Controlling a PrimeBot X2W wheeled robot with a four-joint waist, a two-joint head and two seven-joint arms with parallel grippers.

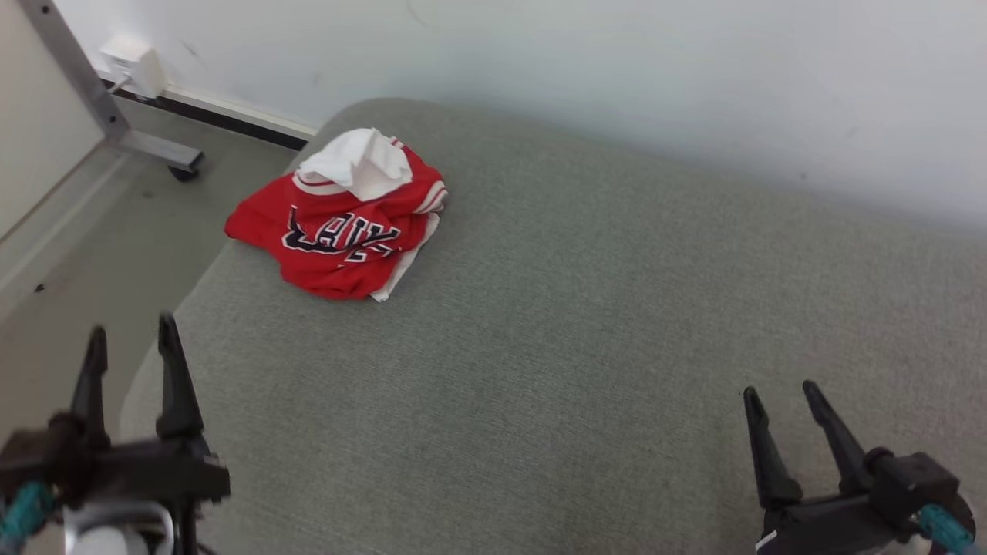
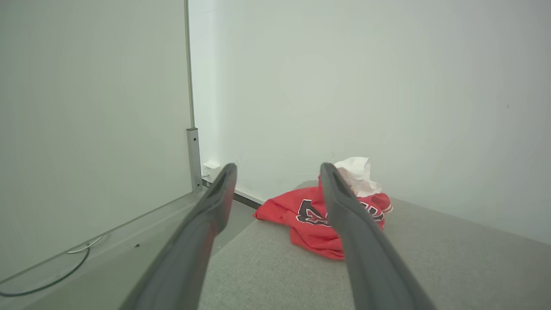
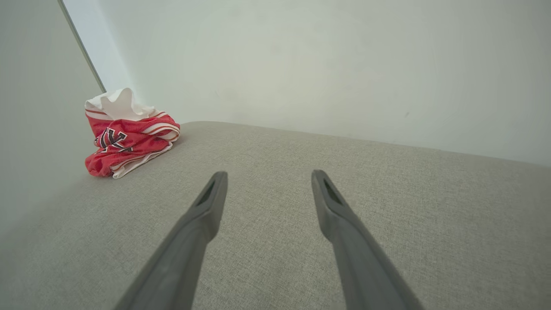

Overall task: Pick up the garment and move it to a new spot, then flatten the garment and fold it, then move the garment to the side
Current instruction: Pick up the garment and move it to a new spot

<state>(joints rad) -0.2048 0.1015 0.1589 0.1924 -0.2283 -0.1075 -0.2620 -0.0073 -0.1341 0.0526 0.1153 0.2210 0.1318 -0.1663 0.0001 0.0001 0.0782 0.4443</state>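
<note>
Garment point(image 1: 339, 231) crumpled at cushion point(image 1: 578, 347) corner; lettering folded, unreadable

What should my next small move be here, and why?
Probably reach the left gripper forward toward the crumpled red and white garment. It lies bunched near the far left corner of the grey cushion, on that gripper's side. Both grippers are open, empty and well short of it, and the right gripper is farther off.
</note>
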